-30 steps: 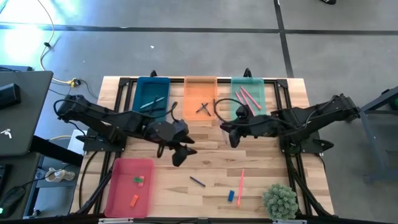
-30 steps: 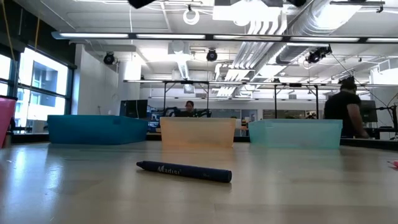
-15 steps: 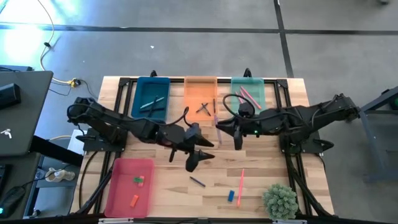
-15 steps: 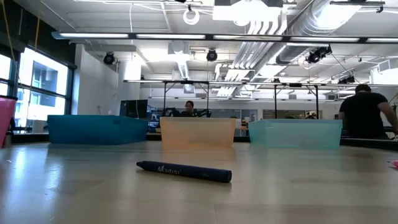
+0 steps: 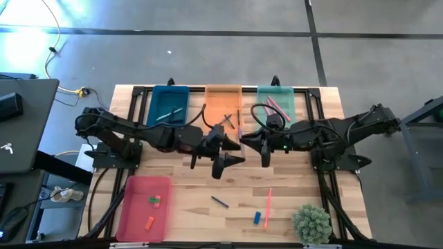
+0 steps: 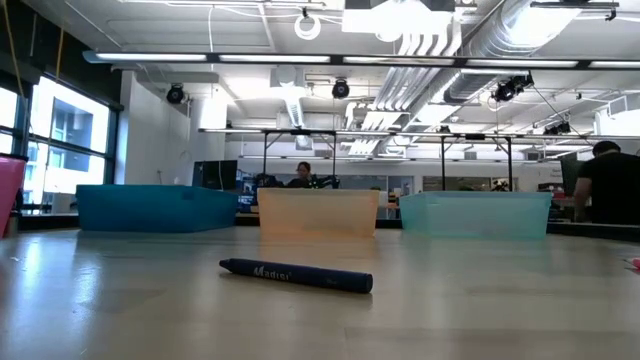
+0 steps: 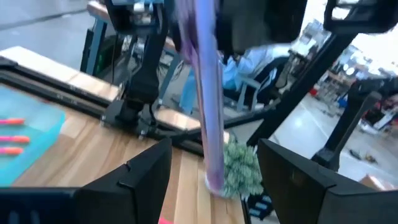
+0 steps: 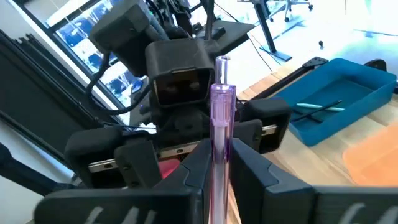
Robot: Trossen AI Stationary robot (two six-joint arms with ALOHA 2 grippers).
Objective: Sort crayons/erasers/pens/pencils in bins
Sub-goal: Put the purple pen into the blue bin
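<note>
High view is showing both arms meeting above the middle of the surface (image 5: 291,200), just near of the orange bin (image 5: 223,105). The right gripper (image 5: 265,153) is pinching a slim purple pen (image 8: 221,134), its jaws pressed together on the barrel, which is standing upright between them. The left gripper (image 5: 220,164) is facing it from the left with its jaws spread wide and holding nothing; from the left wrist, the pen is showing directly ahead, between the two dark fingers (image 7: 140,177).

The step in hand appears to be a handover of the pen from right arm to left, or else carriage toward a bin. The teal bin (image 5: 167,107) at far left is already holding slim sticks, so it is the likely destination. The mint bin (image 5: 277,102) at far right is holding pink sticks, and the pink bin (image 5: 144,207) at near left is holding erasers (image 5: 154,200).

The next move calls for the left jaws to close squarely on the barrel before the right jaws let go; an early release would drop the pen.

Unsorted items are lying on the near surface: a dark blue crayon (image 6: 295,275), a pink stick (image 5: 268,207) and a blue eraser (image 5: 257,218), beside a small plant (image 5: 311,223).
</note>
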